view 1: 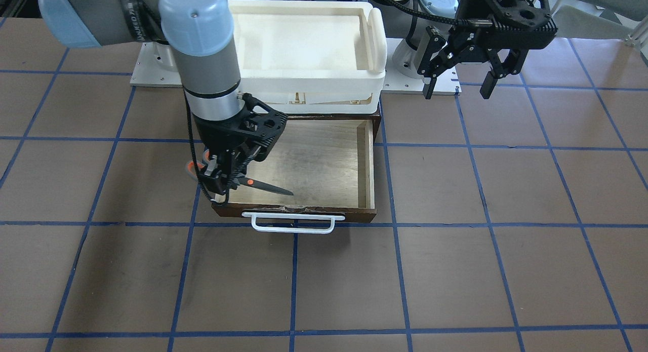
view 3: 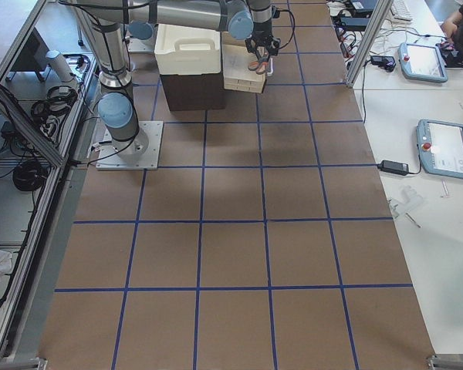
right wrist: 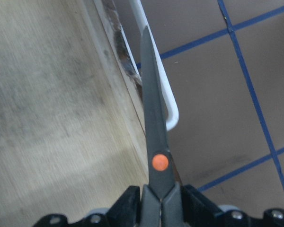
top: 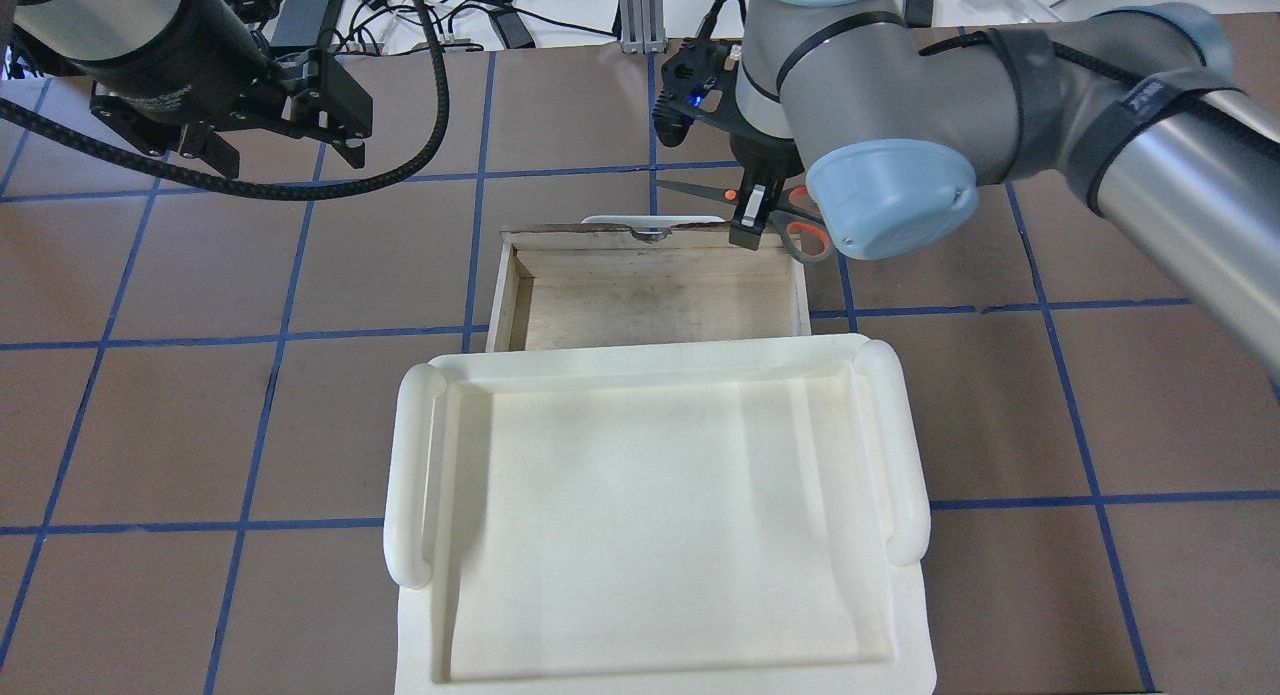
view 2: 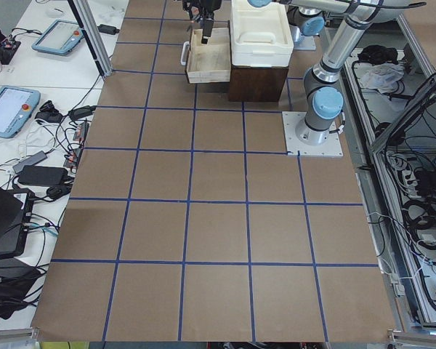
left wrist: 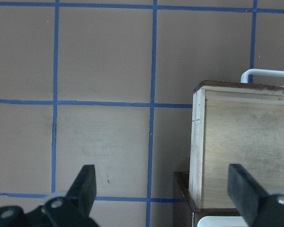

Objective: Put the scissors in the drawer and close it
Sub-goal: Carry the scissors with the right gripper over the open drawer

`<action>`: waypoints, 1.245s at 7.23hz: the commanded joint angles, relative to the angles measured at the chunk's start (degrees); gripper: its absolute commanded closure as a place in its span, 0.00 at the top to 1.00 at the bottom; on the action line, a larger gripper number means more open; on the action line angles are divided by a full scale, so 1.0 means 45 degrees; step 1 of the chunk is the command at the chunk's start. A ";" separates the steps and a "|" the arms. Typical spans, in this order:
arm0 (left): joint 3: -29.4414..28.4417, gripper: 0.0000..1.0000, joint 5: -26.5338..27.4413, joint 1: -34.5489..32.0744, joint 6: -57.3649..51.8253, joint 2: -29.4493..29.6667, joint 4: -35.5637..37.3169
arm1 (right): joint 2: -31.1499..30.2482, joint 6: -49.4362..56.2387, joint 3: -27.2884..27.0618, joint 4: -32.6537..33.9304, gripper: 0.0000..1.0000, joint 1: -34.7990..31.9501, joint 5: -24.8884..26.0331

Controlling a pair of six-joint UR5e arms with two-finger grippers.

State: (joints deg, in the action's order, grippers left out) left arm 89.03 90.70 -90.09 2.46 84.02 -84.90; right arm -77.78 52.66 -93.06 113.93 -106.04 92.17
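Two arms work over a brown desk gridded with blue tape. The right arm reaches down at the drawer's front. The left arm hangs well apart, at about 10 o'clock from the drawer in the overhead view.

A white tray sits on top of a dark cabinet. The drawer is pulled out from under the tray. Its plywood floor is bare, and its white handle sticks out from the dark front.

The scissors are clamped in the right jaws, which close on the grey shanks just behind the orange pivot dot. The orange-lined loops stick out past the jaws at 3 o'clock in the overhead view. The shut blades point to 9 o'clock there. In the front-facing view the blades point to 3 o'clock, lying roughly level. Their tip hangs over the drawer's front board and handle. In the right wrist view the blades run along the front board and handle, toward 12 o'clock. Whether the tip touches the wood cannot be told.

The left jaws are spread wide and grip nothing. In the left wrist view their fingers frame bare desk, and the drawer's corner shows at 3 o'clock.
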 commanded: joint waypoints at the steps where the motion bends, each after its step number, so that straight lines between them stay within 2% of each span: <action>1: 0.0000 1.00 0.0020 0.0001 0.0000 -0.0019 0.0000 | 0.0798 -0.0630 0.0054 0.0306 0.00 -0.1391 0.0024; 3: 0.0000 1.00 0.0021 0.0001 0.0000 -0.0019 0.0000 | 0.0763 0.0988 -0.0140 0.0230 0.00 -0.1610 0.0006; 6: 0.0000 1.00 0.0001 0.0001 0.0000 -0.0019 0.0000 | 0.0782 0.1051 -0.0802 0.0269 0.00 -0.1786 -0.0151; 9: 0.0000 1.00 0.0021 0.0001 0.0000 -0.0019 0.0000 | 0.0860 0.1091 -0.0903 0.0308 0.02 -0.1787 -0.0170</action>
State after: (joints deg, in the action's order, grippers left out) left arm 89.03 90.76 -90.09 2.46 83.94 -84.92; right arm -74.03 57.56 -97.00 115.34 -114.06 91.48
